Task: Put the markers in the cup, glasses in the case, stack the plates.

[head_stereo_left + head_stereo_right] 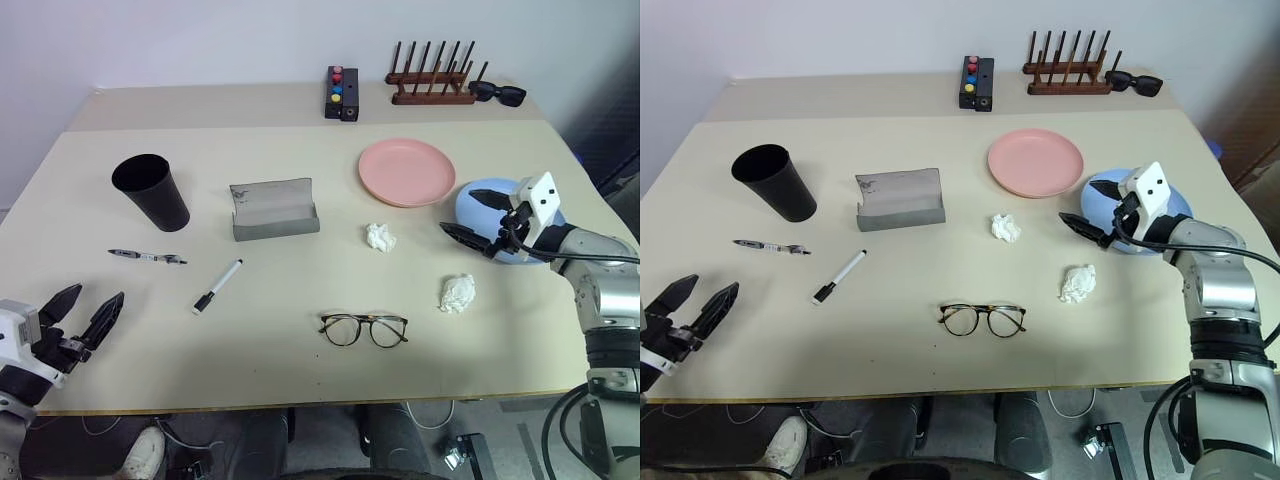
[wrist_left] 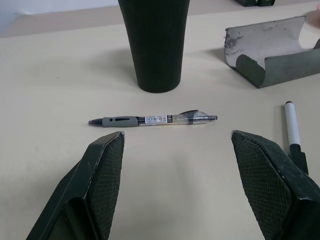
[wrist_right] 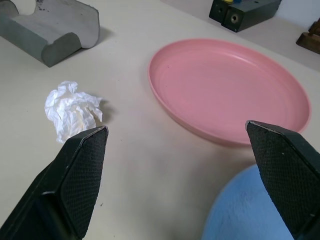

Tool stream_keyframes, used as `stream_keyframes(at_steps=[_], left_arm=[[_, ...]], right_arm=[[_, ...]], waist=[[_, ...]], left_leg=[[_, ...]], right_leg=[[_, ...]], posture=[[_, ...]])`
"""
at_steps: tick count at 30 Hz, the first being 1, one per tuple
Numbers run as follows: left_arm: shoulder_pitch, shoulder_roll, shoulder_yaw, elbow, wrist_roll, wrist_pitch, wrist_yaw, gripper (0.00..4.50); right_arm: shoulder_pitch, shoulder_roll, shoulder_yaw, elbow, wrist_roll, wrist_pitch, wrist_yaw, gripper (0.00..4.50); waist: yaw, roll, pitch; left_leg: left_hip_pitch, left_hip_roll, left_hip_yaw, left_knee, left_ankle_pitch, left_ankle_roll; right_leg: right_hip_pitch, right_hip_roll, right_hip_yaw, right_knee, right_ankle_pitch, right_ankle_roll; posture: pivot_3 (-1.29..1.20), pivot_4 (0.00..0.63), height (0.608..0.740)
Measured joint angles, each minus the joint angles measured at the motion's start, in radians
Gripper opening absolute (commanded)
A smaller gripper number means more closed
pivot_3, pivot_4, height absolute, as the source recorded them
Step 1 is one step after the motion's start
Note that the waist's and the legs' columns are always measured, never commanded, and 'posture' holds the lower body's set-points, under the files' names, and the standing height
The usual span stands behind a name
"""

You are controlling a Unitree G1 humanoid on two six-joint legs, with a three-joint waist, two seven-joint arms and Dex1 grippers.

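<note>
Both grippers empty with jaws apart; nothing sorted yet on the tabletop [image 1: 300, 340].

I see the left gripper [image 1: 83, 315] at the lower left of the frame, jaws spread, holding nothing; ahead of it lie the thin dark-and-white pen [image 1: 147, 257] and the white marker with a black cap [image 1: 218, 286], both flat, well apart from the black cup [image 1: 152, 192] standing upright at upper left; the grey case [image 1: 274, 209] sits open at centre; the wire-framed glasses [image 1: 364, 329] lie lower centre, well apart from it; the right gripper [image 1: 478, 215] hangs at the right with jaws wide, over the near edge of the light blue plate [image 1: 470, 208]; the pink plate [image 1: 407, 172] lies just beside the blue one, unstacked; two crumpled tissues [image 1: 380, 237] lie nearby.
</note>
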Motion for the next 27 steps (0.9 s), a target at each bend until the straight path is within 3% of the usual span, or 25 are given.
stream_keyframes(at_steps=[18,21,27], left_arm=[[-0.05,0.008,-0.012,0.003,0.0,0.004,-0.01,3.44],[-0.056,0.03,-0.039,-0.004,-0.008,0.045,-0.015,4.35],[-0.119,0.093,-0.146,-0.04,0.012,0.13,0.001,4.46]], right_arm=[[-0.019,0.014,0.007,0.009,-0.019,-0.049,-0.018,4.5],[-0.018,0.023,0.007,0.027,-0.021,-0.07,-0.022,4.5],[0.003,0.059,0.014,-0.018,-0.019,-0.091,-0.032,4.5]], waist=[[0.0,0.0,0.0],[0.0,0.0,0.0],[0.0,0.0,0.0]], left_leg=[[0.0,0.0,0.0,0.0,0.0,0.0],[0.0,0.0,0.0,0.0,0.0,0.0],[0.001,0.0,0.0,0.001,0.0,0.0]], right_leg=[[0.0,0.0,0.0,0.001,0.0,0.0],[0.0,0.0,0.0,0.001,0.0,0.0],[0.001,0.001,0.0,0.003,0.0,0.0]], posture=[[0.0,0.15,0.739],[0.0,0.15,0.739],[0.0,0.15,0.739]])
